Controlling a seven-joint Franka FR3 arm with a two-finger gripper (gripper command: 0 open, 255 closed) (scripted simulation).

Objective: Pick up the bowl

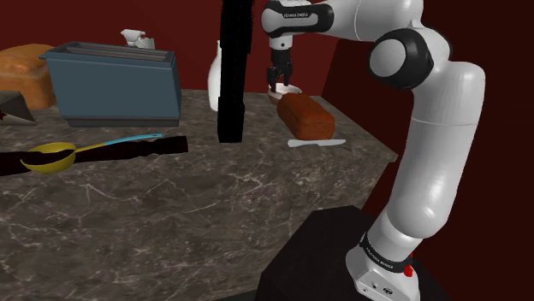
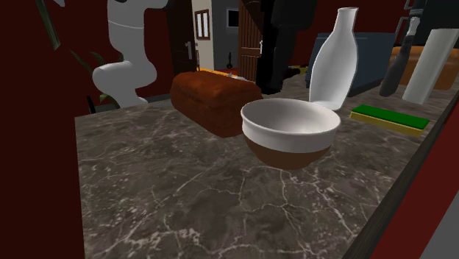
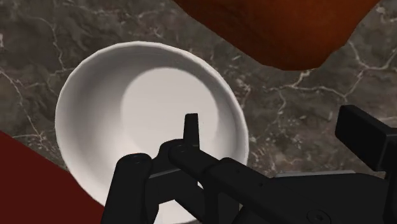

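Dark red walls (image 1: 347,77) stand behind a grey marbled desk (image 1: 171,205). The bowl (image 2: 290,132) sits upright on the desk, white inside and round the rim and brown below. It is just beside one end of a brown loaf (image 2: 213,99). In the second exterior view a tall white vase (image 2: 331,66) rises close behind it, and a green and yellow sponge (image 2: 388,118) lies farther to that view's right.

In the shoulder view the white arm (image 1: 441,162) reaches from its stand to the far side of the desk. There the black pincer (image 1: 278,82) points down over the bowl (image 1: 286,89), at the far end of the loaf (image 1: 305,117).

From the wrist, the pincer (image 3: 277,124) is spread wide. One of its fingers (image 3: 191,127) is over the white hollow of the bowl (image 3: 146,108), and the other is out over the desk beyond the rim. It has hold of nothing.

At the shoulder view's left stands a blue-grey toaster (image 1: 115,85). Nearer the camera lies a yellow spoon (image 1: 51,156) with a blue handle.
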